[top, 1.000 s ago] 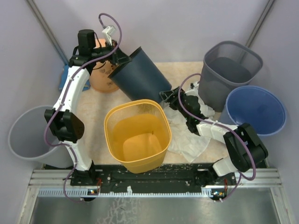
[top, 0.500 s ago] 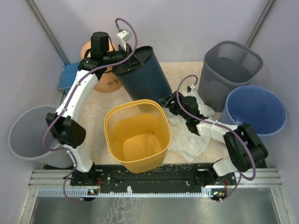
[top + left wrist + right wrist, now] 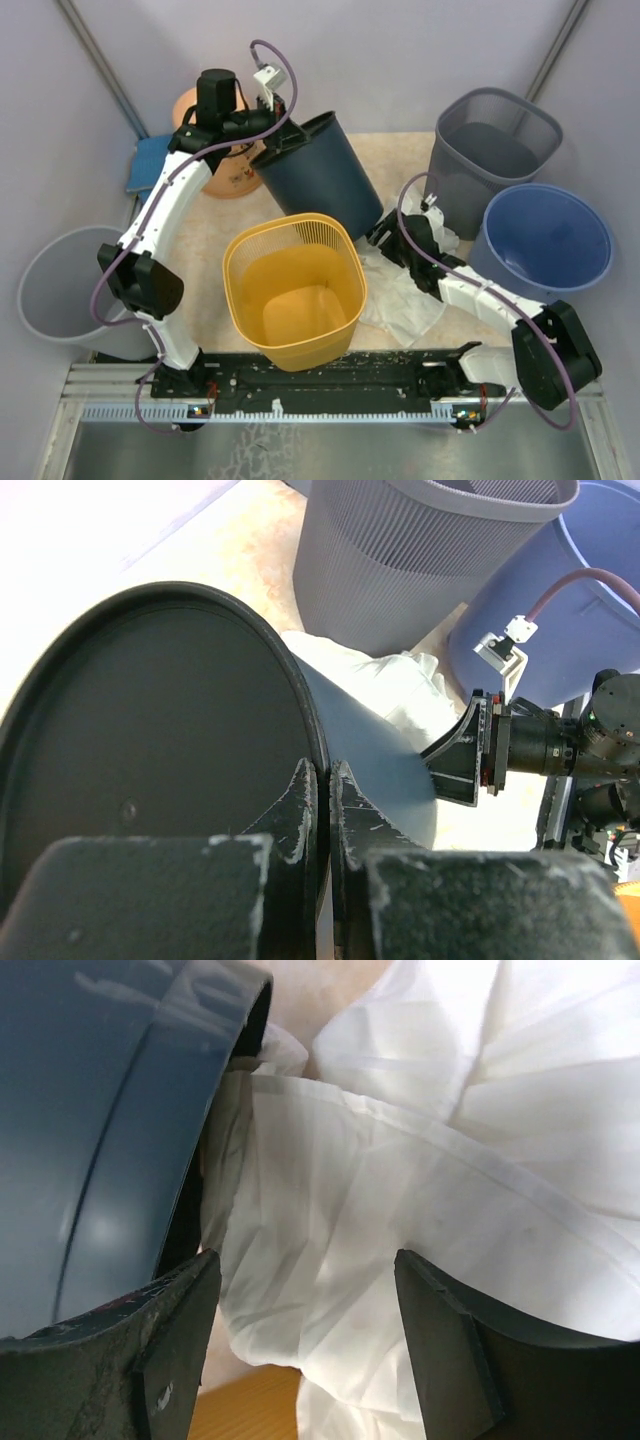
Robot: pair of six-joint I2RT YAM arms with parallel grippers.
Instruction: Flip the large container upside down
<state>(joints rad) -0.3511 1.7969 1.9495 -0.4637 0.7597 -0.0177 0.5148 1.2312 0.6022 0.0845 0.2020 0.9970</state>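
Looking down from the top camera, I see the pale table (image 3: 200, 260) crowded with bins. The only markings are dark smudges on the orange pot (image 3: 225, 170) at the back left, too small for me to read.

The large container (image 3: 320, 175) is a smooth dark blue bin with a rolled rim and a black inside. It is at the centre back, just behind the yellow mesh basket (image 3: 295, 225). It is tilted, with its base raised toward the back left and its mouth low at the front right, against a crumpled white sheet (image 3: 405, 300).

The left gripper (image 3: 272, 140) is clamped on the edge of the bin's base, one finger inside the edge and one outside. The right gripper (image 3: 385, 232) is spread wide and holds nothing. It sits low over the sheet, with one finger (image 3: 170, 1310) just beside the bin's mouth.
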